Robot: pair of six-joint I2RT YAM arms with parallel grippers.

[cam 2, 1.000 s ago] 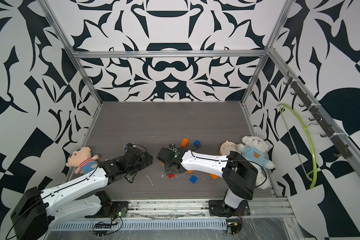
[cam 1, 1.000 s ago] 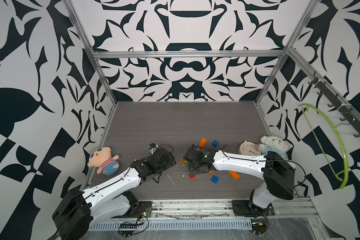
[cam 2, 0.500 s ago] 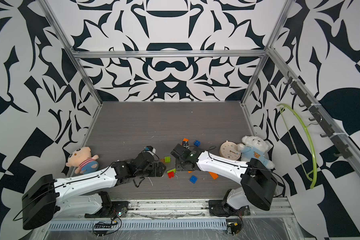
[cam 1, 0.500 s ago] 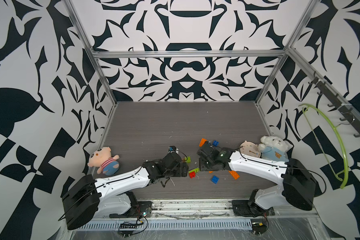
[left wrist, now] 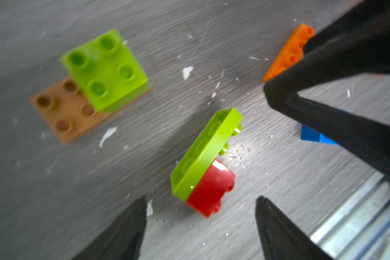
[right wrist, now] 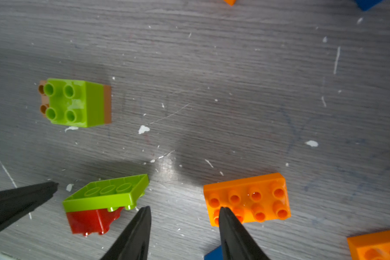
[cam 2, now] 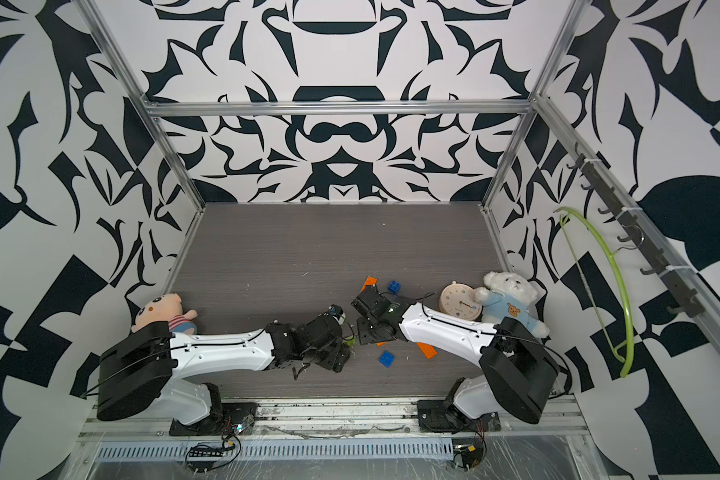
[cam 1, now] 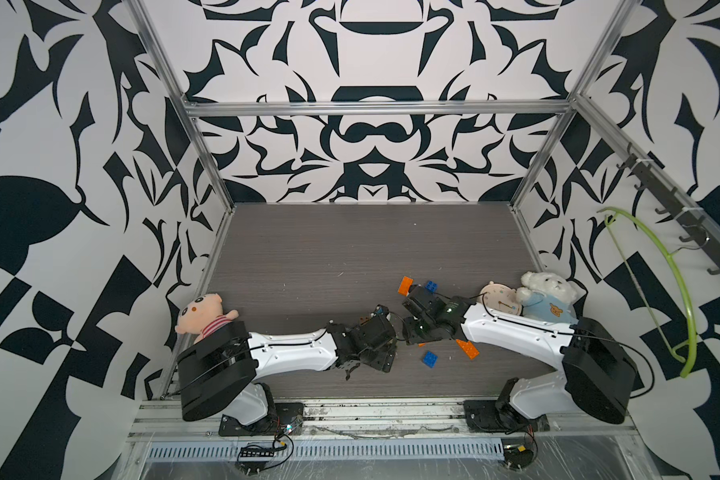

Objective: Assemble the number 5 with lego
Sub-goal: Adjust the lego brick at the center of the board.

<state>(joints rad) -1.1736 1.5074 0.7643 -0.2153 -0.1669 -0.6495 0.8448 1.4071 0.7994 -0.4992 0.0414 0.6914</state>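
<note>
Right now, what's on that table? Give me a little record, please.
Left hand: open, by green plate stuck to red brick, tipped
Right hand: open, empty, next to orange brick
Other lego: green brick on brown plate; blue brick loose
Toys: pig, bear, clock at the sides
Number 5: not formed

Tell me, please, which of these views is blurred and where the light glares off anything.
Left wrist view: the lime green square brick and the brown plate under it are smeared with blur. Right wrist view: sharp, with glare on the table and the orange brick. Both top views: evenly lit.
</note>
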